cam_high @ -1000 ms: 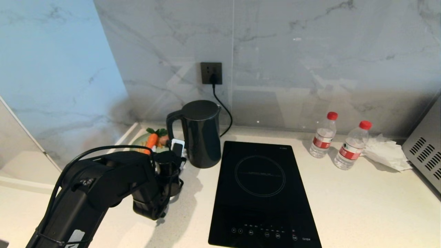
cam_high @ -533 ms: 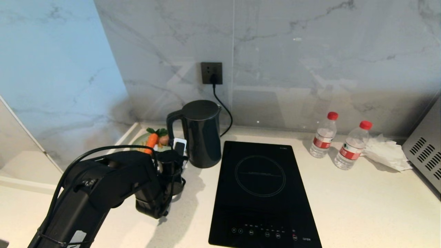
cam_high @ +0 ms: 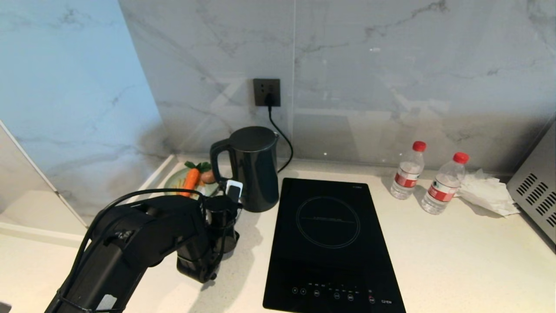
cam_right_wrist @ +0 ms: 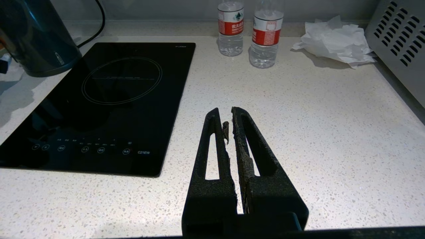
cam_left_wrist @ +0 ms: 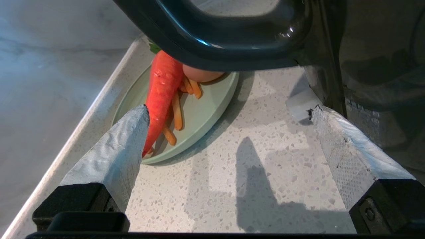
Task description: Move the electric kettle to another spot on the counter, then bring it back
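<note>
Both pincer fingers (cam_left_wrist: pixel 119 146) flank counter (cam_left_wrist: pixel 252 186) (bare).

In the left wrist view the electric kettle (cam_left_wrist: pixel 365 66) beyond the left tool (cam_left_wrist: pixel 229 111) is cut off at the edge. Its handle (cam_left_wrist: pixel 232 49) hides the far part of the green plate (cam_left_wrist: pixel 206 113) and carrot (cam_left_wrist: pixel 162 86).

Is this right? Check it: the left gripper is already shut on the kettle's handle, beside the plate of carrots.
Not quite. In the left wrist view the left gripper is open, its fingers apart, short of the electric kettle handle. The plate of carrots does sit beside it.
</note>
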`<state>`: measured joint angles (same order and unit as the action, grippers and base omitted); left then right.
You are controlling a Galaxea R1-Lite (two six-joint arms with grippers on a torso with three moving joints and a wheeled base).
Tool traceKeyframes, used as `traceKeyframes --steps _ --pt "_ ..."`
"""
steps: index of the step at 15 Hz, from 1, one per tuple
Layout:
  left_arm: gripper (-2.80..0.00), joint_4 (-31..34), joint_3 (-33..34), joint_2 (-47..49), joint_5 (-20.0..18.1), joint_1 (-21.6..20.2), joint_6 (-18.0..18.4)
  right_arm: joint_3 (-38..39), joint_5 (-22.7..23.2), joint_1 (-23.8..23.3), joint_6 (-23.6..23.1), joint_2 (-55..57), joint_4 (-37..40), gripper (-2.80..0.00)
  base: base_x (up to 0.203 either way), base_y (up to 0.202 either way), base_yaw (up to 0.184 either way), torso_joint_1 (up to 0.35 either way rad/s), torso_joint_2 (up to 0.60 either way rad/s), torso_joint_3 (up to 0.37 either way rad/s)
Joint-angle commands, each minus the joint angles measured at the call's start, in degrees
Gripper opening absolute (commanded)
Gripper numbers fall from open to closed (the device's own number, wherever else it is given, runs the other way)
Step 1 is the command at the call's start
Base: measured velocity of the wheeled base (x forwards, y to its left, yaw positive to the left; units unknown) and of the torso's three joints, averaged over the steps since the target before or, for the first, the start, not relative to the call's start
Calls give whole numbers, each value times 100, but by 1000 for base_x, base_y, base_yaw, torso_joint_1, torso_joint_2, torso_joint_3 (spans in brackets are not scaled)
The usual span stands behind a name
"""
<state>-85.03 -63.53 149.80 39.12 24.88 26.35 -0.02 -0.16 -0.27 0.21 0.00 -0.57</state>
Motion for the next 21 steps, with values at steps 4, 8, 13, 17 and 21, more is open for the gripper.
traceKeyframes --steps 4,8,13,17,21 --pt "0 -46 -80 37 23 -38 38 2 -2 0 2 0 1 -280 0 0 0 0 0 0" --pt "0 -22 -123 -124 0 -194 21 -5 -2 0 5 0 -4 -280 0 0 0 0 0 0" --pt "0 -14 -157 -18 -1 -180 7 2 7 0 -3 0 -4 -280 0 0 0 0 0 0" --pt "0 95 -487 243 26 -238 72 -6 -2 0 -3 0 -4 -280 0 0 0 0 0 0" --pt "0 145 -582 243 87 -291 72 2 -2 0 0 0 -4 -280 0 0 0 0 0 0"
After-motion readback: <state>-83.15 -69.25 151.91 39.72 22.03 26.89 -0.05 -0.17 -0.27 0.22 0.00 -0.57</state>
